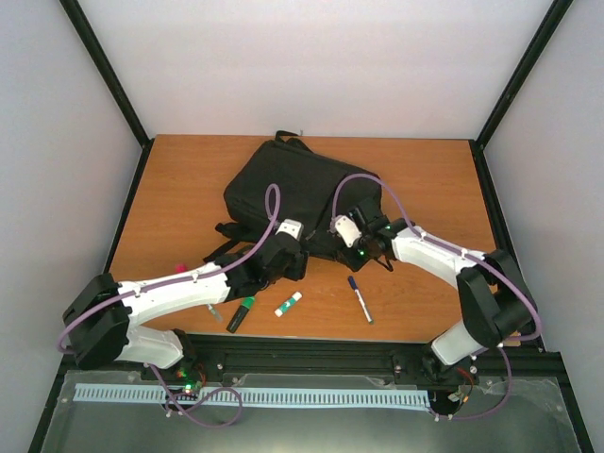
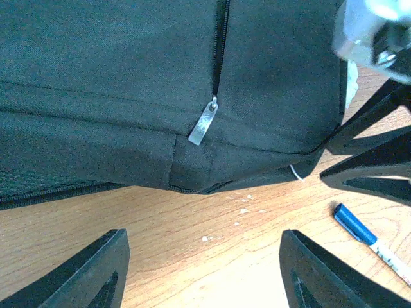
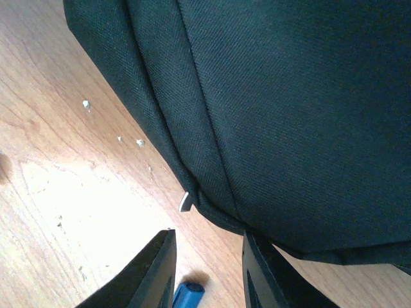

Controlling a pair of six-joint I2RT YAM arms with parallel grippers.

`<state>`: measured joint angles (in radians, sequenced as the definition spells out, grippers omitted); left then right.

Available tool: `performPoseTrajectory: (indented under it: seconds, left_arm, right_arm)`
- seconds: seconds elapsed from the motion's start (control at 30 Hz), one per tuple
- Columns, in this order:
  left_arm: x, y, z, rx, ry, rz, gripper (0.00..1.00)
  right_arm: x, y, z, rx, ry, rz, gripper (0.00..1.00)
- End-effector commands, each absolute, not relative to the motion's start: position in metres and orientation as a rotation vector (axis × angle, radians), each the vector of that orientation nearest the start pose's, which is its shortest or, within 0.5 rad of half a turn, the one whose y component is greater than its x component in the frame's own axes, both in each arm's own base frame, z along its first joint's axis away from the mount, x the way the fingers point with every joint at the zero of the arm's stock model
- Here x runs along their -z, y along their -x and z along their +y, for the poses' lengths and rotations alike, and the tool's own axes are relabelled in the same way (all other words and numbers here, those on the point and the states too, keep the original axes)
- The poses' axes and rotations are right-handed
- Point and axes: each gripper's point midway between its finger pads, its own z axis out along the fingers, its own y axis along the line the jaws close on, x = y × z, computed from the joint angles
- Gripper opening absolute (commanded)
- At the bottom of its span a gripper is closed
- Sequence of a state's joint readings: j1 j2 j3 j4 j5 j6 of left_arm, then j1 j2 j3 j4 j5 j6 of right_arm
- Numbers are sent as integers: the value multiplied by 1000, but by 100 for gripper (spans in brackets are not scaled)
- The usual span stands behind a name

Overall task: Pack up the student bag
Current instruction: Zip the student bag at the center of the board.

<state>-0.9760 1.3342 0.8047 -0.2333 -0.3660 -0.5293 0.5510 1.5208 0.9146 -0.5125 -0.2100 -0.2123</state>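
Student bag lay just ahead of both outstretched arms.
Left gripper gaped wide, empty; right gripper barely parted, gripping nothing.

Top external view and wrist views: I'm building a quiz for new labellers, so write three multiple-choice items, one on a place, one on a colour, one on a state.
1. Where does the blue-capped pen lie relative to the student bag?
A. on top of it
B. on the table, on the bag's near side
C. tucked under it

2. What colour is the zipper pull on the bag?
A. silver
B. red
C. yellow

3. How is the left gripper?
A. open, holding nothing
B. shut on the pen
C. shut on the zipper pull

Answers: 1 B, it lies on bare wood in front of the bag; 2 A, the left wrist view shows a metal-grey tab; 3 A, its jaws stand wide apart over bare wood.
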Motion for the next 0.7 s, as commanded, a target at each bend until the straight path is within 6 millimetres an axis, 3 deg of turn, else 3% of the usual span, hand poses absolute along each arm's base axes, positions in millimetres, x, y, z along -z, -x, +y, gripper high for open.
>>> performPoseTrajectory:
  seconds: [0.0,0.17,0.3,0.5,0.67]
  left_arm:
    - [-150,-261,-265,388,-269,2240,66]
    - [-152,-261,-261,378,-265,2235,66]
    - [-150,-263,-261,369,-261,2233,66]
    - [-146,-264,-261,371,-244,2243,66]
    - [-146,-262,-254,362,-227,2243,66]
  right_arm:
    - [-71,-284,227,-361,1078,2470,28]
    - [-100,-282,215,-282,1079,2412,33]
    - [-122,-260,213,-355,1114,2358,30]
    - [-105,-243,223,-439,1202,2349,22]
    - [-89,-254,240,-436,1253,2365,21]
